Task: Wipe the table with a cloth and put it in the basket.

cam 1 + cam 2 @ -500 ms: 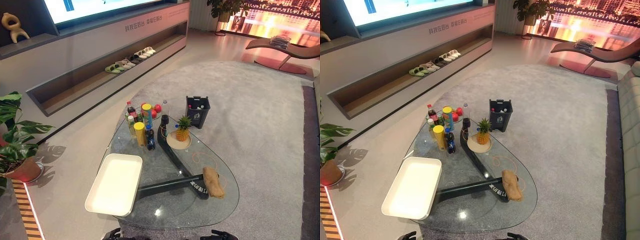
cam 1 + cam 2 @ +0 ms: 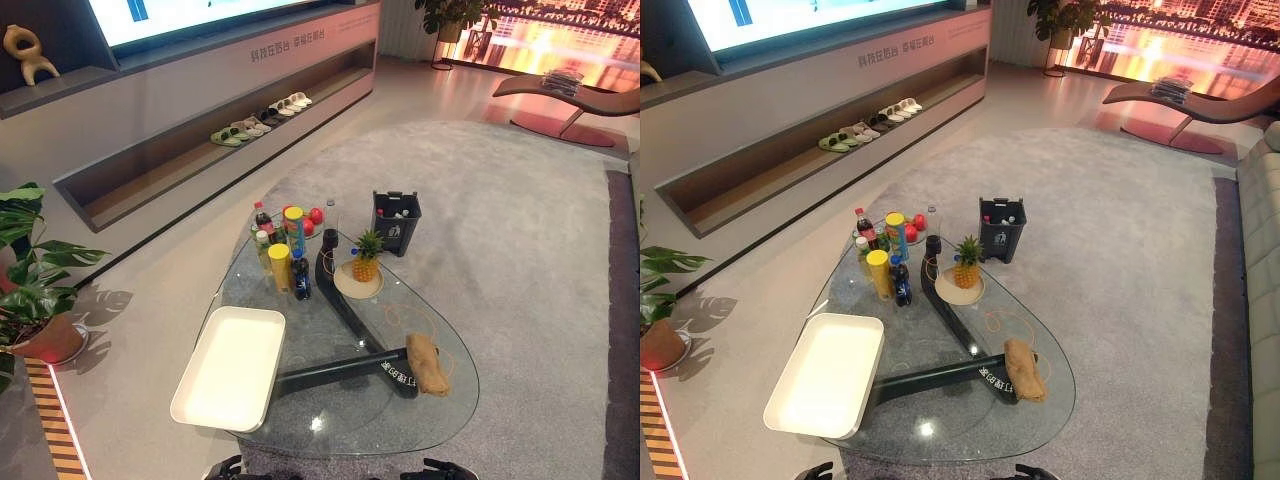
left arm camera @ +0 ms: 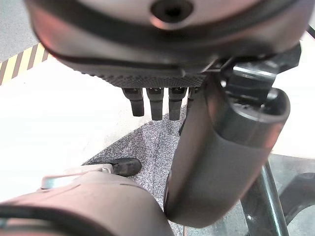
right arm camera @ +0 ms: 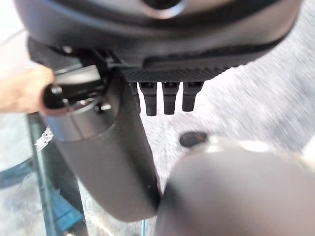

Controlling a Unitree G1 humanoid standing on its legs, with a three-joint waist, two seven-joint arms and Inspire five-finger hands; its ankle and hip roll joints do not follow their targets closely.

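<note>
not yet begun: left hand (image 3: 147, 78) and right hand (image 4: 167, 73) hang slack, empty; next, the right must reach the cloth (image 2: 426, 364).

The table (image 2: 447, 415) top is clear, shiny glass on smooth dark legs. At its 4 o'clock edge lies a soft, wrinkly tan cloth (image 2: 427, 364). At 8 o'clock sits a smooth white plastic tray (image 2: 228, 368), not shiny. The grey rug (image 2: 520, 230) looks fuzzy.

right hand (image 4: 197, 69): fingers straight, empty | tan blur alongside, likely cloth (image 4: 22, 91)
</note>
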